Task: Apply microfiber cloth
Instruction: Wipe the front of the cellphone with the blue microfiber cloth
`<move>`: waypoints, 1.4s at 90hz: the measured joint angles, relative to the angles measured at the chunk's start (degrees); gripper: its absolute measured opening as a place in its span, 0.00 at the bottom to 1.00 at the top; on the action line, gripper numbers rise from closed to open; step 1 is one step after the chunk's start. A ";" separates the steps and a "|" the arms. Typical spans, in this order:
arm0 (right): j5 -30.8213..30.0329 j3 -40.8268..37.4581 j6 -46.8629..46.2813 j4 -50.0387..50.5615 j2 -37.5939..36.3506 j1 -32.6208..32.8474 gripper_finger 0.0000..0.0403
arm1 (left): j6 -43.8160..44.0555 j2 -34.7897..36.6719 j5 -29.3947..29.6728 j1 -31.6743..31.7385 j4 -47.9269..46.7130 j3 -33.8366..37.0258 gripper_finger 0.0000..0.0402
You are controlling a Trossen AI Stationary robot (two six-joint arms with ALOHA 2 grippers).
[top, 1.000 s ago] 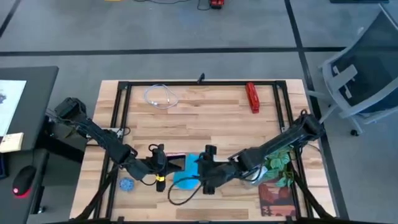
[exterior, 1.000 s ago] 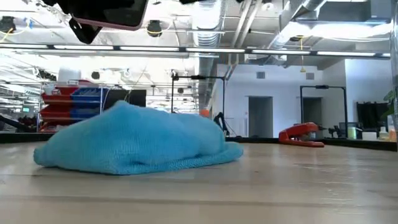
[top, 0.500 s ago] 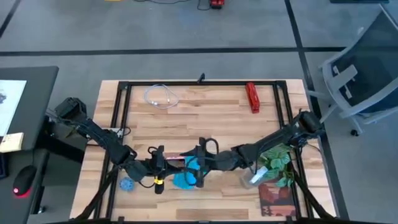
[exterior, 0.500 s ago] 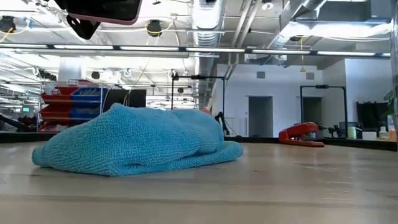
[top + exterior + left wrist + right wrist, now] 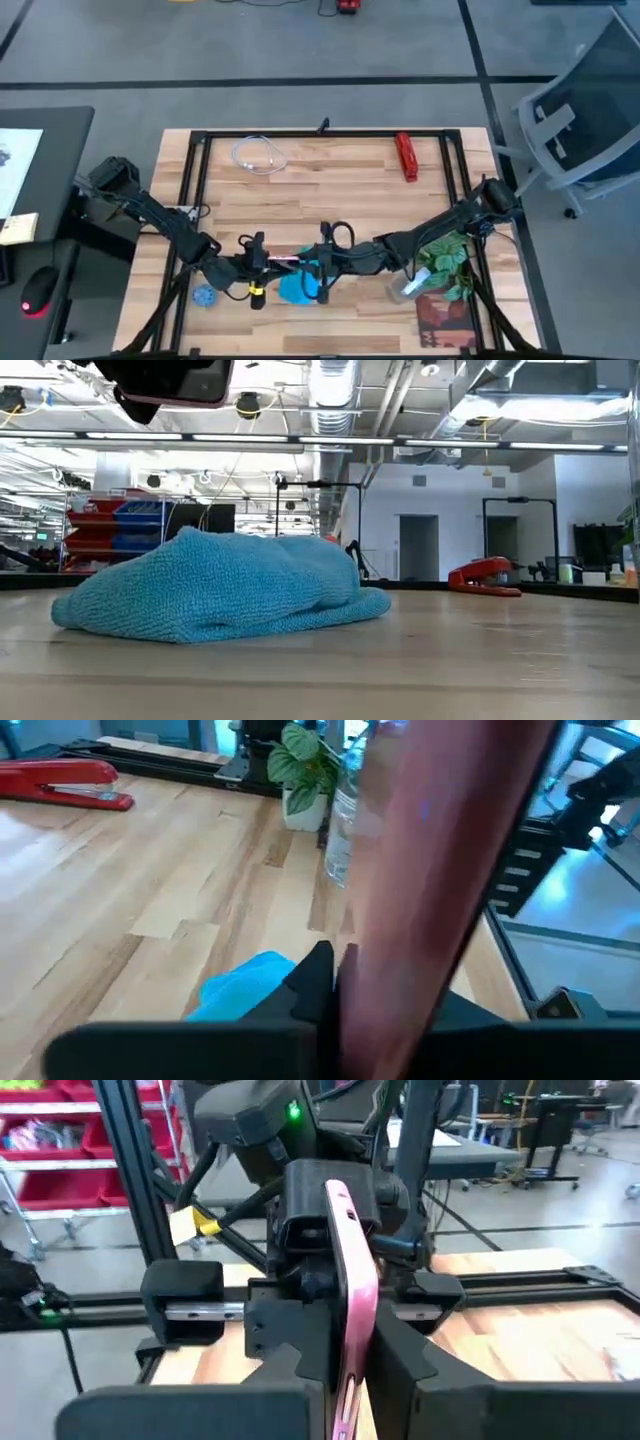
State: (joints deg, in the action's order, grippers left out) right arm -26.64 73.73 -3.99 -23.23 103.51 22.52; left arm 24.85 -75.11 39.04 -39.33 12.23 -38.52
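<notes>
A: Left gripper (image 5: 262, 262) pinches the pink-cased phone (image 5: 285, 260) above the table (image 5: 350, 190), toward 6 o'clock. Right one?
B: Right gripper (image 5: 322, 265) faces it; we see its fingers (image 5: 402, 1352) pressed on the phone's other end.
A: Cloth?
B: We spot the microfiber cloth (image 5: 295, 289) bunched on the wood just beneath them, untouched.
</notes>
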 joint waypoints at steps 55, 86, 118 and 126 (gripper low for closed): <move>3.47 -0.07 -9.80 17.07 -2.96 -0.55 0.05 | -1.24 1.02 2.79 -1.53 -3.25 0.11 0.33; 7.29 -0.07 -11.25 17.51 -2.95 -0.73 0.05 | -6.11 1.02 2.96 -0.30 3.31 0.02 0.33; 7.50 -0.04 -11.19 17.41 -2.94 -0.87 0.05 | -6.81 1.02 -5.65 4.60 5.56 0.02 0.30; 7.68 -0.04 -11.17 17.41 -2.94 -0.83 0.05 | -6.31 1.02 -5.85 4.70 5.55 0.02 0.23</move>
State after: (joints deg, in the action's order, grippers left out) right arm -18.97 73.69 -15.16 -5.82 100.57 21.69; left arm 18.54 -74.08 33.19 -34.63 17.78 -38.50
